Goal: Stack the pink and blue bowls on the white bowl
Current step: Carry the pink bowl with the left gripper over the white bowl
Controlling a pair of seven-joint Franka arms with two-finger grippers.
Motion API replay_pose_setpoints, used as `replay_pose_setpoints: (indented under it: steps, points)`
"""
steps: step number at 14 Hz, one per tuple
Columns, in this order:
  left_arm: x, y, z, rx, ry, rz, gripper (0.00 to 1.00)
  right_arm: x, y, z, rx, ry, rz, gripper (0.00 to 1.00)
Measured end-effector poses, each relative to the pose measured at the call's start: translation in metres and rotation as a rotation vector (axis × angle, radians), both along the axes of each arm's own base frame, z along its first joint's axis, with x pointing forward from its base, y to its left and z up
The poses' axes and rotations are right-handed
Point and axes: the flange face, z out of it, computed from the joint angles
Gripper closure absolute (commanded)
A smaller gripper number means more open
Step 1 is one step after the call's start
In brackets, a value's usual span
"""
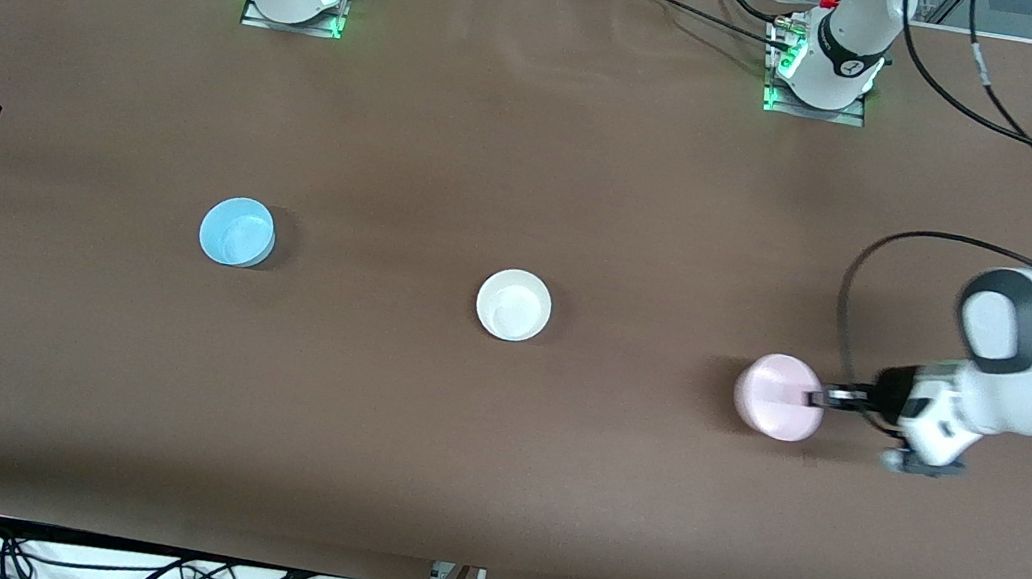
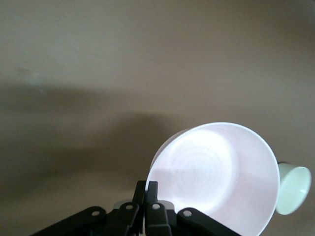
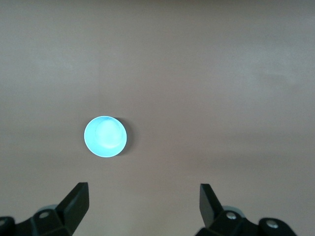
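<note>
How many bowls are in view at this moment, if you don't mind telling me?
3. The blue bowl sits toward the right arm's end, the white bowl mid-table, and the pink bowl is tilted in the left gripper. None seems hidden.

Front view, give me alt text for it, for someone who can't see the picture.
The left gripper is shut on the rim of the pink bowl, tilted near the left arm's end of a brown table. The white bowl sits upright mid-table and the blue bowl toward the right arm's end. Of the right arm, only the base and the gripper's fingers show.
</note>
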Motion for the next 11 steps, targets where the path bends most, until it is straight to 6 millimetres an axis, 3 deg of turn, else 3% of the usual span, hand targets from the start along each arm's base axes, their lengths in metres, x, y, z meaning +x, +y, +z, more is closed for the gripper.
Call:
replay_pose_setpoints:
  steps: [3, 6, 8, 11]
  points:
    - [-0.011, -0.109, 0.013, 0.065, 0.011, 0.043, 1.00, 0.000, 0.000, 0.000, 0.000, 0.000, 0.000, 0.01]
    - [-0.038, -0.206, 0.020, 0.095, 0.014, 0.084, 1.00, 0.000, 0.000, 0.000, 0.000, 0.000, 0.000, 0.01]
    - [-0.055, -0.250, 0.020, 0.098, 0.015, 0.116, 1.00, 0.000, 0.000, 0.000, 0.000, 0.000, 0.000, 0.01]
    - [-0.079, -0.302, 0.011, 0.130, -0.002, 0.135, 1.00, 0.000, 0.000, 0.000, 0.000, 0.001, 0.000, 0.01]
